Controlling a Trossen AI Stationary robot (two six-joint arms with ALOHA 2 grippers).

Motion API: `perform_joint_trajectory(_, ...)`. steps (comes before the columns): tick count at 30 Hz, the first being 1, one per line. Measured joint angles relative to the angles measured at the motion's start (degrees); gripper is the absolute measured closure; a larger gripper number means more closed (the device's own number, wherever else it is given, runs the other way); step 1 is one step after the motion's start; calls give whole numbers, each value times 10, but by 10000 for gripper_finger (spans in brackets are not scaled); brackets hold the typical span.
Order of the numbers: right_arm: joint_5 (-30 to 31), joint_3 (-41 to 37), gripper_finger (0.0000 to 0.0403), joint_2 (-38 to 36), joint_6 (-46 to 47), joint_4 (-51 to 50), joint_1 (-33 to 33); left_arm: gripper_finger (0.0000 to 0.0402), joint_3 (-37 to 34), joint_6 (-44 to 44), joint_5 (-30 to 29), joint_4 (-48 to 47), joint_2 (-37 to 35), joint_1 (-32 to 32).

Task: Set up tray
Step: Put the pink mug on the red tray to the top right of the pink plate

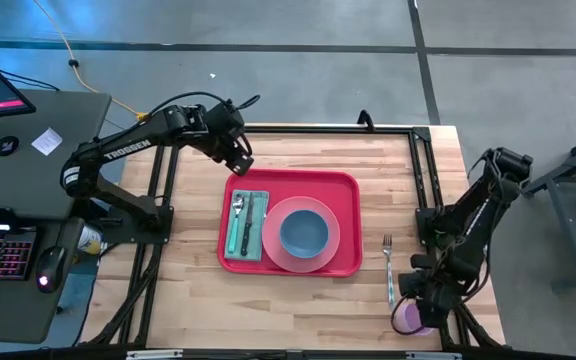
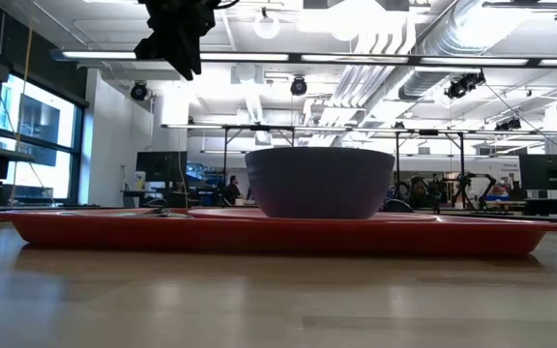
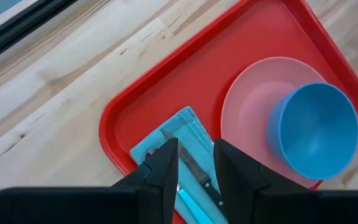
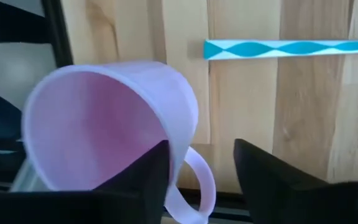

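The red tray point(image 1: 290, 180) lies mid-table. On its left part rests a teal napkin point(image 1: 246, 224) carrying a spoon and a knife point(image 3: 194, 171). Beside the napkin a pink plate point(image 1: 301, 235) holds a blue bowl point(image 1: 303, 231). My left gripper point(image 3: 196, 167) is open and hovers well above the tray's far left corner point(image 2: 177, 39). A lilac mug point(image 4: 104, 127) sits at the table's near right corner point(image 1: 409, 318). My right gripper point(image 4: 197, 177) is open there, its fingers on either side of the mug's handle point(image 4: 199, 180). My right gripper has one finger point(image 4: 145, 177) in front of the mug's wall beside the handle, coming from above. I cannot tell whether it touches the mug.
A fork point(image 1: 388, 268) with a teal patterned handle point(image 4: 291, 48) lies on the bare wood between the tray and the right arm. The tray's right edge is bare. A desk with a keyboard and a monitor stands beyond the table's left edge.
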Motion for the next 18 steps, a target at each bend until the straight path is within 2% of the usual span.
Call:
perform_joint_trajectory(4,0,0,281,13,3,-9,2,266,0,0,0,1,0,0)
perform_joint_trajectory(9,-14,0,385,-2,37,-30,-9,266,0,-1,0,1,0,0)
perform_joint_trajectory(13,-24,19,391,-36,76,-85,-15,266,0,-1,0,1,0,0)
perform_joint_trajectory(18,54,93,399,-85,71,-238,-50,266,0,-1,0,6,0,0)
